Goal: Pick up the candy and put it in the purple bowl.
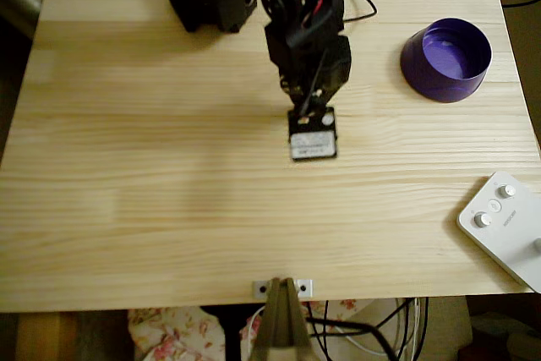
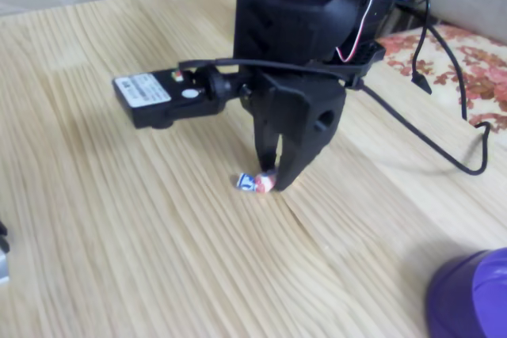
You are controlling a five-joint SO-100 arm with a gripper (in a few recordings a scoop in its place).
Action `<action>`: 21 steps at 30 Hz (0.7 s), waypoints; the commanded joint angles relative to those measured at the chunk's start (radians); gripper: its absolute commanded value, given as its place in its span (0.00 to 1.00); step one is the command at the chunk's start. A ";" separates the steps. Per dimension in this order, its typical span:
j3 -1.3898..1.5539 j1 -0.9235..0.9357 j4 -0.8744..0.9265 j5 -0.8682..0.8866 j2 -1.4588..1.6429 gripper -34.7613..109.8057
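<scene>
Candy [image 2: 255,183] lies flat on the wooden surface [image 2: 119,235], right at the tips of the black claw [image 2: 275,180]. Its long side runs left to right in the fixed view, with the blue and white twisted end pointing left. The pinkish end is tucked between the two claw tips, which are pinched on it, so that end is hard to see. From above, the arm [image 1: 306,40] and its little camera box [image 1: 312,135] cover the candy. The purple bowl [image 1: 446,58] sits well apart, near the far right corner of the surface in the overhead view. In the fixed view the bowl is cut off at the bottom right corner. A white box with round knobs [image 1: 505,226] is cut off at the right edge in the overhead view.
</scene>
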 commanded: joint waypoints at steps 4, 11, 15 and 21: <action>0.035 -0.173 0.071 -0.147 0.566 0.24; 0.003 -0.364 -0.014 -0.229 0.646 0.24; -0.072 -0.428 -0.115 -0.275 0.465 0.24; -0.261 -0.494 -0.175 -0.331 0.173 0.24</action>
